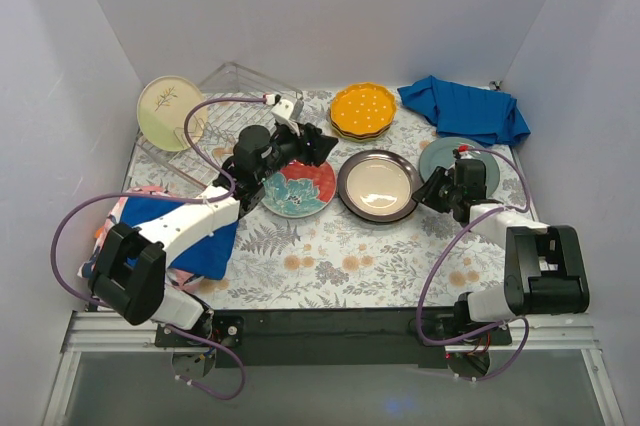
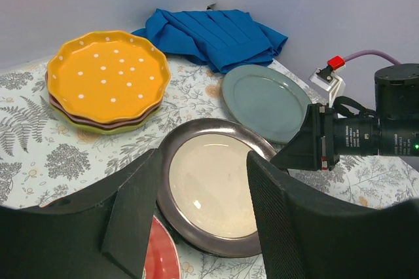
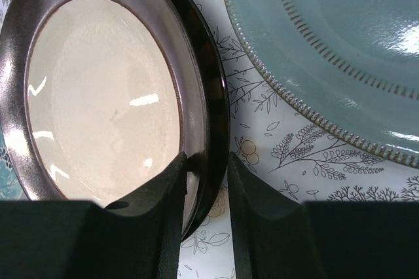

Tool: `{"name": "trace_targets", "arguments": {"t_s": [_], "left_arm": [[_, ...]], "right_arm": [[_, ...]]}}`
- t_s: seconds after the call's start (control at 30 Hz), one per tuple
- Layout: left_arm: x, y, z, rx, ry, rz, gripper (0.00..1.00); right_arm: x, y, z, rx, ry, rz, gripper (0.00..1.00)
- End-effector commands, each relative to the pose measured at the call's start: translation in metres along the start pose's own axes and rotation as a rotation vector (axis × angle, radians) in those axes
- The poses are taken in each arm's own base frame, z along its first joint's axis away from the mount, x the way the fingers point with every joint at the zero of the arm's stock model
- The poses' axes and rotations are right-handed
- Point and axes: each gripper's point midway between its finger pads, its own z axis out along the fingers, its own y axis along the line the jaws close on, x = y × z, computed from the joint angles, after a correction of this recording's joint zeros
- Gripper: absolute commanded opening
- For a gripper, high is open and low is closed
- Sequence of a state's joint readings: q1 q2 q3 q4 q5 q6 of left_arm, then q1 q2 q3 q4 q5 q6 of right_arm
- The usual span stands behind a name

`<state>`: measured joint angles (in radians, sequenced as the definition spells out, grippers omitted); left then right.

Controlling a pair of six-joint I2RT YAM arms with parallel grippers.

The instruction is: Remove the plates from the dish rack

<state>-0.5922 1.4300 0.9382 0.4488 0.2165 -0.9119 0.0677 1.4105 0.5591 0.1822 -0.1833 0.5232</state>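
The dark-rimmed plate lies mid-table, its right edge tipped up. My right gripper is shut on that rim, one finger inside and one outside. The teal-red floral plate lies just left of it. My left gripper hovers open over the two plates, holding nothing. A grey-teal plate lies flat by the right gripper. The orange dotted plate tops a small stack at the back. The dish rack at back left holds the cream sprig plate.
A crumpled blue cloth lies at the back right. Another blue cloth over a patterned one lies under the left arm at the front left. White walls close in on three sides.
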Motion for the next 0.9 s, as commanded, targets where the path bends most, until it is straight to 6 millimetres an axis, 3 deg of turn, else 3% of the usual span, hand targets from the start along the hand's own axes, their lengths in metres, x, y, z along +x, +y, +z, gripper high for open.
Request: {"name": "trace_targets", "arguments": {"t_s": [0.0, 0.07, 0.17, 0.33, 0.37, 0.43, 0.47, 0.5, 0.6, 0.63, 0.67, 0.7, 0.73, 0.8, 0.83, 0.87], "left_arm": [[-0.028, -0.003, -0.009, -0.015, -0.065, 0.046, 0.53], [-0.031, -0.004, -0.011, -0.021, -0.059, 0.045, 0.53], [-0.038, -0.011, -0.018, 0.003, -0.077, 0.041, 0.53], [-0.056, -0.015, -0.019, 0.001, -0.085, 0.058, 0.53], [-0.075, -0.017, -0.016, -0.007, -0.109, 0.078, 0.53], [-0.083, 0.003, -0.013, -0.103, -0.088, 0.101, 0.53], [-0.108, 0.004, -0.013, -0.117, -0.127, 0.109, 0.53], [-0.110, 0.015, -0.011, -0.139, -0.109, 0.108, 0.53], [-0.150, 0.066, -0.018, -0.202, -0.144, 0.065, 0.53], [-0.169, 0.107, -0.033, -0.282, -0.176, 0.051, 0.53], [-0.175, 0.123, -0.037, -0.292, -0.181, 0.023, 0.53], [-0.197, 0.139, -0.044, -0.320, -0.209, 0.032, 0.53], [-0.196, 0.182, -0.053, -0.398, -0.195, 0.023, 0.53], [-0.202, 0.214, -0.063, -0.450, -0.165, 0.065, 0.53], [-0.209, 0.249, -0.077, -0.509, -0.167, 0.077, 0.53], [-0.207, 0.263, -0.084, -0.538, -0.146, 0.066, 0.53]], "right_arm": [[-0.006, -0.004, -0.004, 0.028, -0.043, -0.028, 0.28], [-0.009, -0.003, -0.006, 0.032, -0.052, -0.029, 0.27], [-0.010, 0.002, -0.010, 0.016, -0.049, -0.037, 0.34], [-0.027, 0.026, -0.030, -0.058, -0.093, -0.062, 0.54], [-0.031, 0.035, -0.036, -0.090, -0.098, -0.072, 0.56], [-0.037, 0.048, -0.051, -0.126, -0.122, -0.098, 0.62], [-0.040, 0.055, -0.059, -0.155, -0.130, -0.114, 0.64], [-0.045, 0.066, -0.072, -0.191, -0.165, -0.132, 0.68], [-0.046, 0.090, -0.102, -0.301, -0.221, -0.162, 0.79], [-0.046, 0.096, -0.109, -0.332, -0.234, -0.173, 0.80], [-0.046, 0.107, -0.122, -0.387, -0.255, -0.197, 0.82], [-0.043, 0.112, -0.126, -0.407, -0.261, -0.204, 0.88], [-0.042, 0.116, -0.130, -0.421, -0.271, -0.203, 0.89], [-0.030, 0.129, -0.140, -0.499, -0.268, -0.214, 0.93], [-0.024, 0.132, -0.142, -0.523, -0.259, -0.215, 0.94], [-0.019, 0.137, -0.149, -0.557, -0.260, -0.226, 0.94]]}}
